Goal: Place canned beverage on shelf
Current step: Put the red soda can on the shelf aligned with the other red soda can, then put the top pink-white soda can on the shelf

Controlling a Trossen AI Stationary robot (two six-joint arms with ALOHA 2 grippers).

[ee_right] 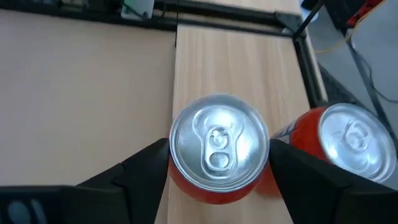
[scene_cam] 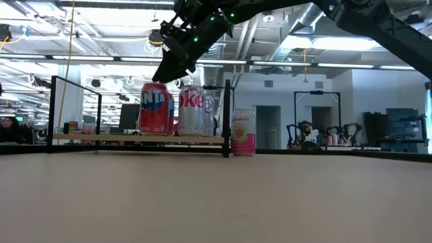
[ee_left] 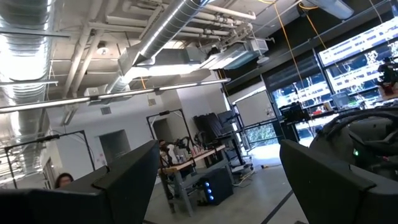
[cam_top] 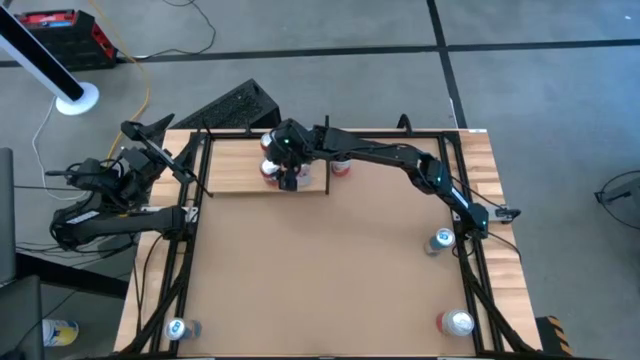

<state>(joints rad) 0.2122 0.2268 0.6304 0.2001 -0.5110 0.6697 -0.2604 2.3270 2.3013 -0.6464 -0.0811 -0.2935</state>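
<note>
My right pincer (ee_right: 217,165) straddles the red can (ee_right: 217,149) on the shelf (ee_right: 236,62), jaws wide, maybe touching — rigid, smooth, slippery; grip its sides mid-height.

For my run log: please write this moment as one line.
right end effector: open, around can | can: upright on shelf | left end effector: open, idle beside table

red can (ee_right: 219,163), silver top | shelf (ee_right: 239,65) pale wood, black rods | table (ee_right: 81,93) brown

floor: grey concrete (cam_top: 320,25) | ceiling: silver ducts (ee_left: 158,28) | strip lights (scene_cam: 351,65)
</note>
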